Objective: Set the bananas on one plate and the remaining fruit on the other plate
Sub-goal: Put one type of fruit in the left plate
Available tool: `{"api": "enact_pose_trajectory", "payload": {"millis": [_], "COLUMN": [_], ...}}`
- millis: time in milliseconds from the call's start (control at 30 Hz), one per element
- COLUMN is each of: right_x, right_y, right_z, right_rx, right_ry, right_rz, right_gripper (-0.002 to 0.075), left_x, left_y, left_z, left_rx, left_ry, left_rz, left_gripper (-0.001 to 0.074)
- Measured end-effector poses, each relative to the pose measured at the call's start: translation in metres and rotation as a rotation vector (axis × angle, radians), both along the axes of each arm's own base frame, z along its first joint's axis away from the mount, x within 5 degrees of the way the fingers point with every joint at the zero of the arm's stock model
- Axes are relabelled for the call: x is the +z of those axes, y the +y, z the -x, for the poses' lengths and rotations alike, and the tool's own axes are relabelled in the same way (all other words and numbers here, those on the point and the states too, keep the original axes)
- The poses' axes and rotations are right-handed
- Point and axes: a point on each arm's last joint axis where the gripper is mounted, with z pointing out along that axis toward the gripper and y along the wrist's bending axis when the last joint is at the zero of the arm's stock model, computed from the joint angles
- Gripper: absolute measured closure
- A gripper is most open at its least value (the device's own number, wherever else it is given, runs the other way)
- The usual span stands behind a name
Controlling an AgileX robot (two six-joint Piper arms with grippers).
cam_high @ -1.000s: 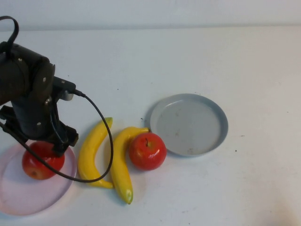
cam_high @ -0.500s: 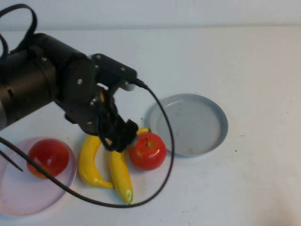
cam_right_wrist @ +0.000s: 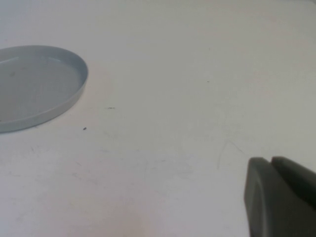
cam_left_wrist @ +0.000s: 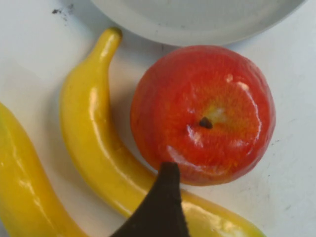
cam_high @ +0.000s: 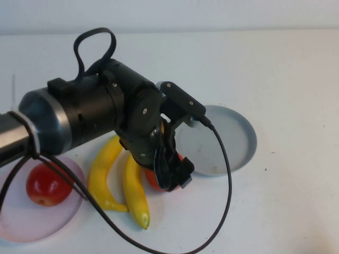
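Note:
My left gripper is open and hangs low over a red apple that rests on the table between the grey-blue plate and the bananas. One dark finger shows beside that apple. From above, the arm hides most of this apple. Two yellow bananas lie side by side on the table left of it. Another red apple sits on the pale pink plate at the front left. My right gripper is shut and empty over bare table, right of the grey-blue plate.
The left arm's black cable loops across the table in front of the grey-blue plate. The white tabletop stretches to the right and to the back.
My left arm has swung right from over the pink plate to over the apple beside the grey-blue plate. The first apple stays on the pink plate. The right gripper has not moved.

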Motion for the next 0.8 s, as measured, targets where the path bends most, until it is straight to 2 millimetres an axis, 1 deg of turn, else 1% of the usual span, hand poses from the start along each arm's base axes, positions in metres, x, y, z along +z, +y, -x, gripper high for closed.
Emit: {"api": "enact_pose_trajectory", "payload": {"millis": [133, 300, 800], "right_x": [0.000, 0.000, 0.000], "right_y": [0.000, 0.000, 0.000], "right_z": [0.000, 0.000, 0.000], "right_rx": [0.000, 0.000, 0.000], "right_ry": [0.000, 0.000, 0.000], "right_rz": [0.000, 0.000, 0.000], "right_gripper": [0.0742, 0.0742, 0.0742], "left_x": [-0.005, -0.006, -0.031], "left_y": [-0.003, -0.005, -0.013], "left_z": [-0.002, -0.005, -0.018], "left_rx": [-0.014, -0.033, -0.071], "left_ry": [-0.003, -0.021, -0.055], "left_rz": [0.002, 0.011, -0.043], "left_gripper": [0.0066, 0.0066, 0.0066]}}
